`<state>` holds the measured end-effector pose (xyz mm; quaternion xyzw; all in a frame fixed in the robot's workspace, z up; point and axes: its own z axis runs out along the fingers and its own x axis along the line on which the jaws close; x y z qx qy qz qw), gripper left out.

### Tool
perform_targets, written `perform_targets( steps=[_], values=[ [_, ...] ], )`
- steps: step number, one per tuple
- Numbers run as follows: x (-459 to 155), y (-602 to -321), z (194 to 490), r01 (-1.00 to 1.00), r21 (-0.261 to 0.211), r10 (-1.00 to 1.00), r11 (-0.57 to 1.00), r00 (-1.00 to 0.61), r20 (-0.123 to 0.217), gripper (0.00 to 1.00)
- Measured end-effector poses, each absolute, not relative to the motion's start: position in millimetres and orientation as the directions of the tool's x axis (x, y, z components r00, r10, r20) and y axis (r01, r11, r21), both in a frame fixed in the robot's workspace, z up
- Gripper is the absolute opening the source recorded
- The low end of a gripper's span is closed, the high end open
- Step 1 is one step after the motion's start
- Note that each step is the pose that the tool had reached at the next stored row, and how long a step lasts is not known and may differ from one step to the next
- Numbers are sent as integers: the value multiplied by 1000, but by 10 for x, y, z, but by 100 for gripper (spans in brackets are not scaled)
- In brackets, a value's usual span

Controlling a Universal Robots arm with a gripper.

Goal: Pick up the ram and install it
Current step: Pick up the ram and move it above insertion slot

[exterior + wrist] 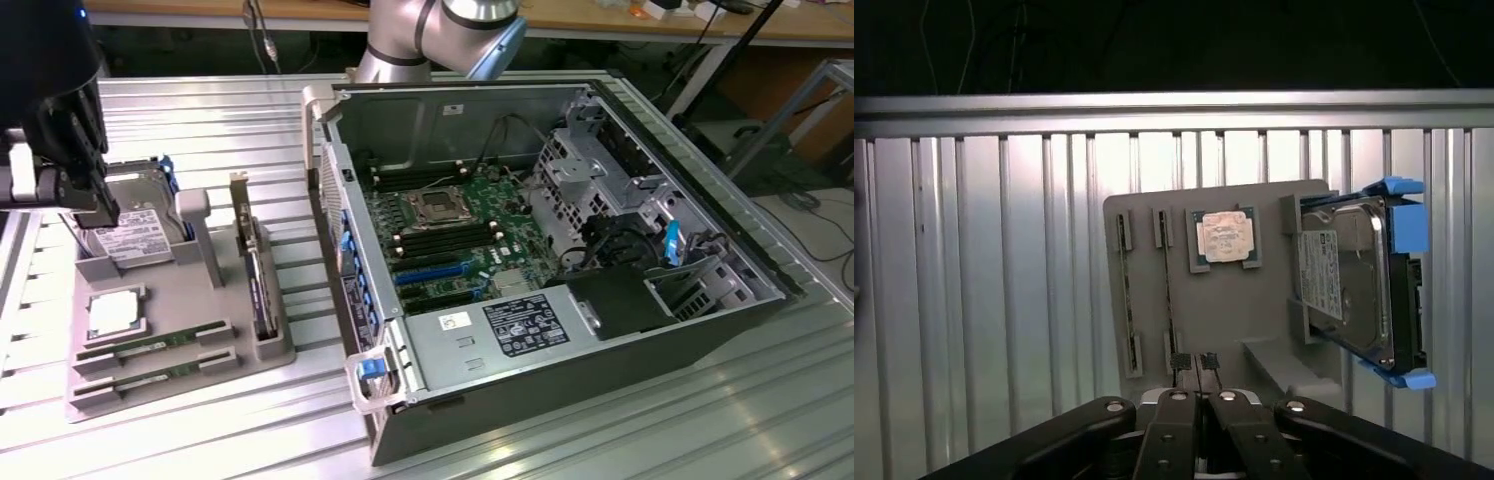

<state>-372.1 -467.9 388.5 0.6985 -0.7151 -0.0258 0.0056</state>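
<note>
gripper [1194,362] is hanging over the grey tray [1254,320] with its fingers pinched together, no gap i can see in the wrist view and nothing held. in the exterior view the gripper [100,213] sits up over the hard drive [131,240] end of the tray, well apart from the sticks.

the ram stick [1167,290] is parked on its edge in a slot of the tray, just beside the cpu [1224,237]. the second ram stick [1125,290] lies parallel on the far side of it from the cpu. from the exterior view the same pair shows at the end of the tray nearest the camera, ram stick [134,348] and second ram stick [140,378]. neither one has been lifted. the open pc case [667,330] with the motherboard [454,240] is on the ribbed metal surface [200,130] off to the exterior view's right.

handling-wise, my guess is it's super light and stiff, but thin and easy to hurt. the little chips on the faces and the contact edge aren't stuff you want squeezed or scraped. since it stands edge-up, the top long edge is what's on offer, so i'd reckon a pinch across the two flat faces near the middle of the length, light pressure, and kept straight so it doesn't twist in the slot. flat board could be a bit slippery too.
</note>
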Motion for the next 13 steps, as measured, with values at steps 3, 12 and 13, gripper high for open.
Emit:
perform_targets(
  steps=[3, 12, 13],
  values=[
    [-3721, -4680, 3822, -999, 45, -999, 23, -24, -28, 11],
    [-3721, -4773, 3625, -999, 44, -999, 23, -24, -28, 11],
    [-3721, -4793, 3605, -999, 44, -999, 23, -24, -28, 11]
  ],
)
